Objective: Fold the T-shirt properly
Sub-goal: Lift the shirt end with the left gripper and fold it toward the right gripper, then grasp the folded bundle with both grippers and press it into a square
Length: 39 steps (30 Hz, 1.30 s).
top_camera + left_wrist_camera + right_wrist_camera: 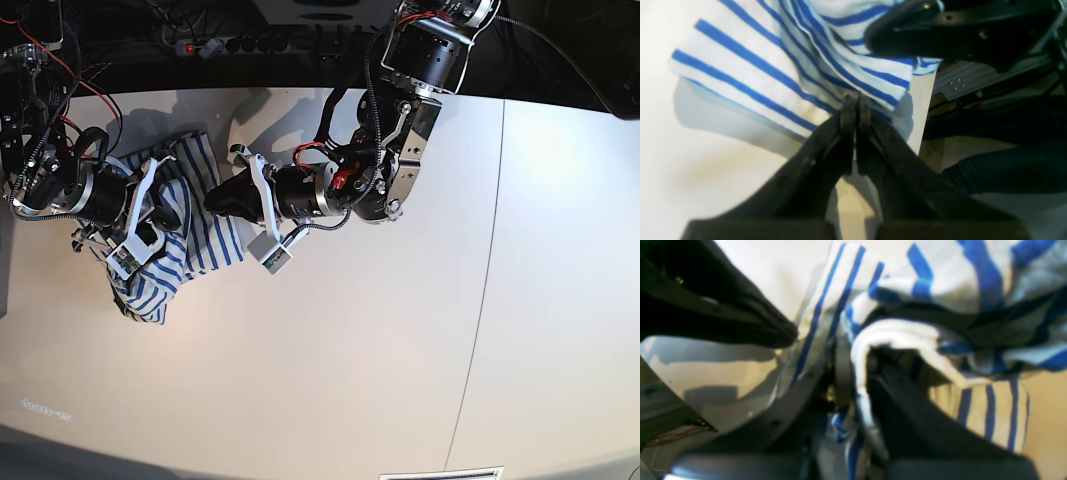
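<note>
The T-shirt (190, 250), white with blue stripes, lies bunched at the far left of the white table (350, 350). My left gripper (855, 108) is shut on nothing, its fingertips close to the T-shirt (773, 66), well above the table. In the base view the left gripper (213, 200) reaches in from the right. My right gripper (857, 373) is shut on a thick white fold of the T-shirt (940, 283), and cloth drapes over its fingers. In the base view the right gripper (172, 215) sits within the bunched cloth, close to the left one.
The table's edge (923, 113) runs close beside the left gripper, with a dark-trousered leg (1007, 166) beyond it. A seam (485, 300) crosses the table on the right. Cables and a power strip (240, 43) lie along the back.
</note>
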Tool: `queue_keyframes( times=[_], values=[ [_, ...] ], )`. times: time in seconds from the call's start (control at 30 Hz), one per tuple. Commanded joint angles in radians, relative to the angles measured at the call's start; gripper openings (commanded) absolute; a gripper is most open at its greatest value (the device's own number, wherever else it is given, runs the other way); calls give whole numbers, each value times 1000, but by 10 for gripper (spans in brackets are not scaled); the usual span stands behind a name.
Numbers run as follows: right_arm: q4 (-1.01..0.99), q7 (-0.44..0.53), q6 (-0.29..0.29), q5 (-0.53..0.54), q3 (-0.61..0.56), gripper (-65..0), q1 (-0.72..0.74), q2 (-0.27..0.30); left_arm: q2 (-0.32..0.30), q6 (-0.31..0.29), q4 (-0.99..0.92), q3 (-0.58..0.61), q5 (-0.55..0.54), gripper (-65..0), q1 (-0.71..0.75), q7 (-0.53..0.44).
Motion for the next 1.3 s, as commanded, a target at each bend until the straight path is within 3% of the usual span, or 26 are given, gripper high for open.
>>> queue_keyframes(
  times=[0.0,0.07,0.13,0.37,0.7,0.9,0.97,1.07,1.1,1.17,1.27],
  values=[
    [17,23,32,16,6,-567,16,15,11,-2,34,0,-22,-633,-20,-11],
    [17,24,32,33,6,-399,16,16,11,-2,60,0,-22,-633,-20,-7],
    [17,25,32,60,6,-311,16,15,11,-2,83,0,-22,-633,-20,-3],
    [18,28,32,182,6,-303,16,14,-10,-2,96,0,-21,-633,-23,4],
    [20,30,33,225,6,-303,31,-52,-108,-2,97,-174,-79,-633,-25,12],
    [21,23,32,196,20,-306,96,-67,-187,-2,97,-198,-121,-633,-25,30],
    [21,13,32,195,50,-360,119,-63,-204,-2,97,-198,-130,-633,-25,34],
    [21,-13,32,196,123,-612,137,-45,-220,-2,97,-198,-141,-633,-22,45],
    [21,-13,32,195,151,-650,137,-35,-223,-2,97,-198,-143,-633,-19,46],
    [19,-11,32,187,209,-650,132,-6,-222,-2,97,-204,-147,-633,-18,69],
    [-4,33,32,155,273,-650,129,39,-221,-2,98,-207,-246,-633,-17,155]
  ],
)
